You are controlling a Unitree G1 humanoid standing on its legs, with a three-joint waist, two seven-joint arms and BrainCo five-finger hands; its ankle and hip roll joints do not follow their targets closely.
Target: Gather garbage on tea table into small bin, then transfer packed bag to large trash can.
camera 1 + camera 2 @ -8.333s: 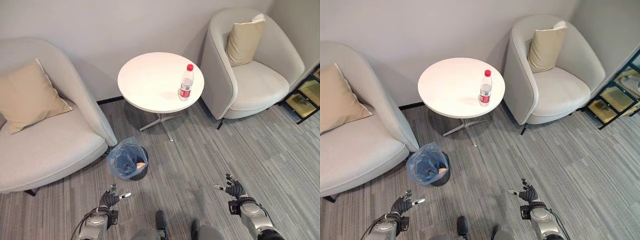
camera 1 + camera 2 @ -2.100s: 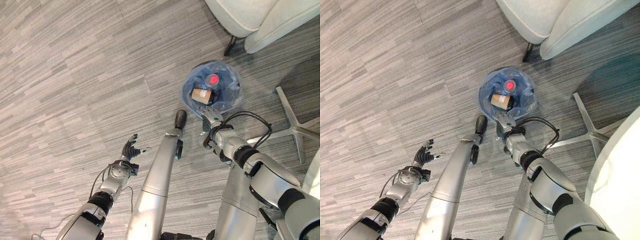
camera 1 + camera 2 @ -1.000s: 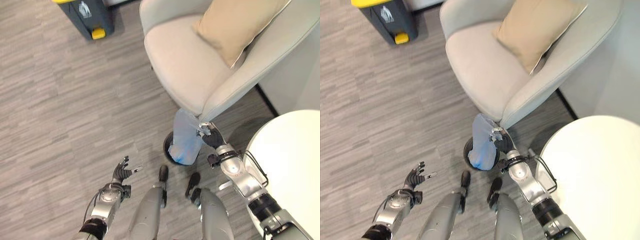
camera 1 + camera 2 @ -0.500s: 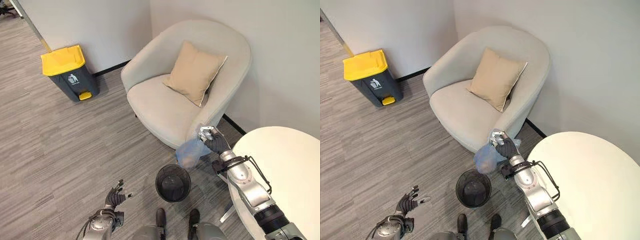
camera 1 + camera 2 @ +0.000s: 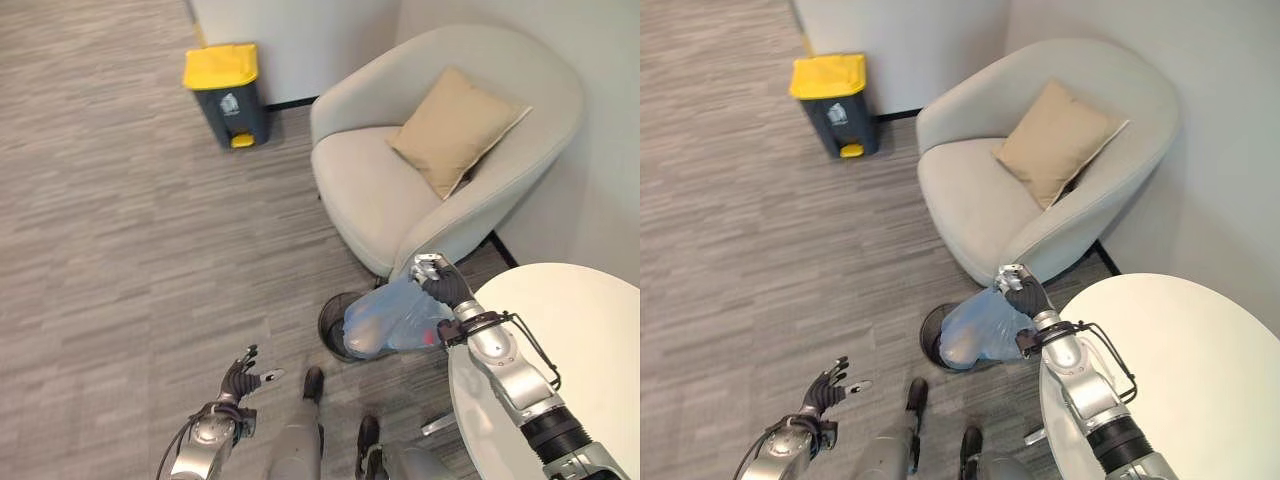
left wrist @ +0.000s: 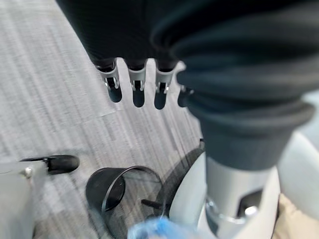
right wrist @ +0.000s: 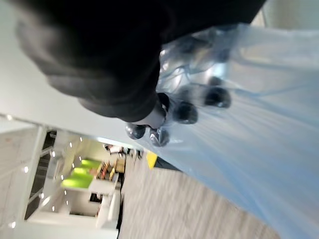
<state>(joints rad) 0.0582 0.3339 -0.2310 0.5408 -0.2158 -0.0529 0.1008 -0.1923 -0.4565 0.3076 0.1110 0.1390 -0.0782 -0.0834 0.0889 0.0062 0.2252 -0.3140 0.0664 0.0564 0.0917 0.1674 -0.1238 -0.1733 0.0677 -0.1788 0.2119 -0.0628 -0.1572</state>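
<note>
A light blue packed bag (image 5: 388, 320) hangs from my right hand (image 5: 441, 285), whose fingers (image 7: 185, 110) are curled into its bunched top. The bag is off the floor, between the armchair and the white tea table (image 5: 570, 350). Behind and partly under it stands the small black bin (image 5: 334, 322), unlined in the left wrist view (image 6: 124, 191). The large grey trash can (image 5: 226, 92) with a yellow lid stands far off against the wall. My left hand (image 5: 240, 379) hovers low over the carpet, fingers (image 6: 136, 93) straight and holding nothing.
A light grey armchair (image 5: 380, 190) with a beige cushion (image 5: 455, 130) sits just beyond the bag. Grey striped carpet (image 5: 130, 220) stretches between me and the trash can. A white wall (image 5: 300, 40) runs behind the can and chair.
The camera has swung, so the trash can and armchair sit further right in view. The bag, still in my right hand, now hangs higher, in front of the small bin.
</note>
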